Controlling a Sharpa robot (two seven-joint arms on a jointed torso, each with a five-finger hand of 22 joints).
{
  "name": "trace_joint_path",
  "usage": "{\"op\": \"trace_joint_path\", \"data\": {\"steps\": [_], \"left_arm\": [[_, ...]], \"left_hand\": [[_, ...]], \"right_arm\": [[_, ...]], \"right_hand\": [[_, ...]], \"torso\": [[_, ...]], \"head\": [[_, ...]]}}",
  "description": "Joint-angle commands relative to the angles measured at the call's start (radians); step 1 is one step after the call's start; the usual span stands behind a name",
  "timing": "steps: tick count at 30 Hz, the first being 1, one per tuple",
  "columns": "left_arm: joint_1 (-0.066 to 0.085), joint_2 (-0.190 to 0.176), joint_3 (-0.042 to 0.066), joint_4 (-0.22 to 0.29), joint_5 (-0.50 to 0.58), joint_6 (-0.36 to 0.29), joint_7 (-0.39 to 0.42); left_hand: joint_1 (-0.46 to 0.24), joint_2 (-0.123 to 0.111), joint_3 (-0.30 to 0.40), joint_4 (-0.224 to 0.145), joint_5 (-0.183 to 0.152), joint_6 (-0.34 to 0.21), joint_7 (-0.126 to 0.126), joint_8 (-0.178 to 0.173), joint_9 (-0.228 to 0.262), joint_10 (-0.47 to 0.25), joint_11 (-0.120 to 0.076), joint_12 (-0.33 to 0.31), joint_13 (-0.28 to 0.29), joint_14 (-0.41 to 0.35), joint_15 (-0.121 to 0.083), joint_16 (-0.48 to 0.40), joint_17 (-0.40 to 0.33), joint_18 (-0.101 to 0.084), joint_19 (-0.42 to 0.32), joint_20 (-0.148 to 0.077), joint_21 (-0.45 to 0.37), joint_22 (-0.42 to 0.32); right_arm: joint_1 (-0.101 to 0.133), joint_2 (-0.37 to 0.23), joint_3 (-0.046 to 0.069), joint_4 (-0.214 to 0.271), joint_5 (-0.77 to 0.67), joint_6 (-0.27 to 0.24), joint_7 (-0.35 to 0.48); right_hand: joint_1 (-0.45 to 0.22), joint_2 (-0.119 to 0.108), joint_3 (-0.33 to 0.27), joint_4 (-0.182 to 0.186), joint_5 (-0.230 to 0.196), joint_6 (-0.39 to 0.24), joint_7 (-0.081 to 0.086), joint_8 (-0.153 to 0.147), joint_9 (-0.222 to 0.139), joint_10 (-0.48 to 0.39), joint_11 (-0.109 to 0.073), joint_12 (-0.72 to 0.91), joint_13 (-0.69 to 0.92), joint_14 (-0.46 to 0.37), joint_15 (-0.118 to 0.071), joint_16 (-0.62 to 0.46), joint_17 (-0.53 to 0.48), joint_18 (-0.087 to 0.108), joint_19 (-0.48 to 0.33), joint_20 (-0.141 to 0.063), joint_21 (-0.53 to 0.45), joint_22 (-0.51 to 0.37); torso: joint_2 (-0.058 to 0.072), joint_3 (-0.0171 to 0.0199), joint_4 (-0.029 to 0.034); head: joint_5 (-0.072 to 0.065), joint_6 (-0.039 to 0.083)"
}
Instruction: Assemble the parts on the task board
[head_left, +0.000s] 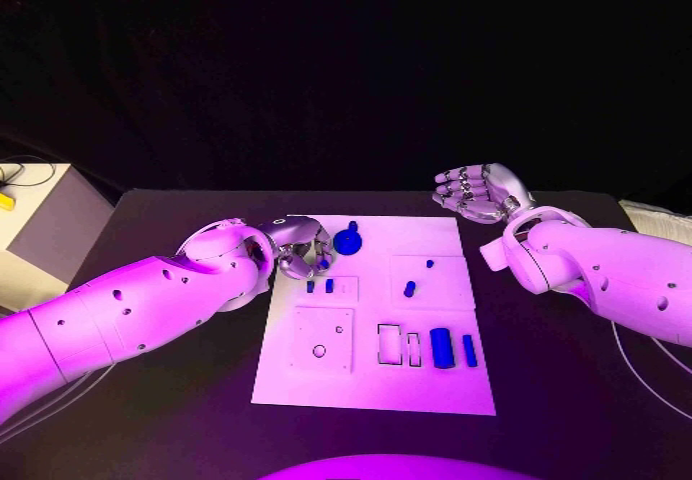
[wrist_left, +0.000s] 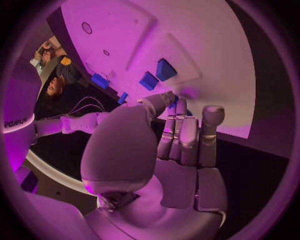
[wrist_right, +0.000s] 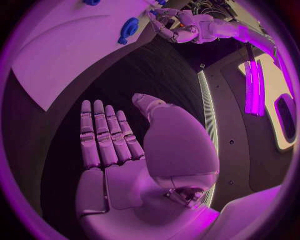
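The white task board (head_left: 433, 395) lies in the middle of the black table. A round blue part (head_left: 348, 240) stands near the board's far left corner and also appears in the right wrist view (wrist_right: 128, 30). My left hand (head_left: 300, 245) is right beside it, fingertips toward it. In the left wrist view a sliver of blue (wrist_left: 177, 99) peeks out between thumb and fingertips (wrist_left: 181, 107); whether it is pinched is unclear. Two small blue pegs (head_left: 320, 286) stand in a rectangular plate just nearer. My right hand (head_left: 480, 192) hovers off the board's far right corner, fingers straight (wrist_right: 103, 135) and empty.
Two more blue pegs (head_left: 418, 278) stand in the right plate. Two blue bars (head_left: 453, 347) sit by rectangular slots (head_left: 398, 344) at the near right. A plate with a round hole (head_left: 320, 350) is at the near left. A pale cabinet (head_left: 43, 230) stands left of the table.
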Motion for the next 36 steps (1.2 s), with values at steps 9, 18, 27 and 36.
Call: {"op": "trace_joint_path", "data": {"steps": [9,18,27,36], "left_arm": [[-0.004,0.0,-0.004,0.002,-0.006,0.013,0.006],[-0.004,0.0,-0.004,0.001,-0.002,0.006,0.005],[-0.004,0.0,-0.004,0.0,-0.001,0.002,0.002],[-0.006,-0.001,-0.004,0.002,-0.001,-0.005,0.0]], "left_hand": [[-0.006,0.005,-0.005,0.0,-0.005,-0.02,0.005,-0.034,0.0,-0.06,0.003,0.069,0.046,-0.003,-0.004,0.011,0.002,-0.014,-0.008,-0.002,-0.002,0.0],[-0.012,-0.004,0.001,0.002,-0.005,-0.06,-0.001,-0.071,-0.01,-0.096,0.005,0.102,0.066,-0.015,-0.002,0.008,-0.018,-0.01,-0.021,-0.002,-0.012,-0.016],[-0.014,-0.007,0.002,0.002,-0.005,-0.066,-0.005,-0.083,-0.01,-0.115,0.004,0.149,0.09,-0.014,-0.002,0.014,-0.011,-0.01,-0.023,-0.003,-0.012,-0.016],[-0.015,-0.011,0.009,0.002,-0.005,-0.073,-0.01,-0.1,-0.007,-0.157,-0.003,0.257,0.142,0.009,-0.007,0.043,0.044,-0.01,-0.022,-0.009,-0.011,-0.013]], "right_arm": [[0.0,0.001,0.0,-0.001,-0.001,0.014,0.006],[0.0,0.001,0.0,-0.001,-0.001,0.014,0.006],[-0.001,0.0,0.0,-0.001,-0.001,0.015,0.007],[-0.001,-0.002,0.0,0.0,-0.001,0.015,0.007]], "right_hand": [[-0.006,0.005,-0.001,-0.004,0.003,0.006,0.074,-0.003,-0.001,0.009,0.001,-0.005,-0.001,0.0,0.004,-0.005,-0.001,0.005,-0.007,-0.001,0.0,-0.001],[-0.006,0.005,-0.001,-0.004,0.003,0.006,0.074,-0.003,-0.001,0.009,0.001,-0.005,-0.001,0.0,0.004,-0.005,-0.001,0.005,-0.007,-0.001,0.0,-0.001],[-0.008,0.007,0.0,-0.003,0.004,0.007,0.074,-0.005,-0.002,0.009,0.001,-0.005,-0.001,0.001,0.004,-0.005,-0.005,0.005,-0.006,-0.001,0.0,-0.004],[-0.008,0.007,0.0,-0.003,0.004,0.007,0.074,-0.005,-0.002,0.009,0.001,-0.005,-0.001,0.001,0.004,-0.005,-0.005,0.005,-0.006,-0.001,0.0,-0.004]], "torso": [[0.0,-0.0002,0.0004],[0.0,0.0001,0.0003],[0.0,-0.0002,0.0],[0.001,0.0,-0.0003]], "head": [[0.001,-0.001],[-0.002,-0.003],[-0.001,-0.001],[-0.001,-0.001]]}}
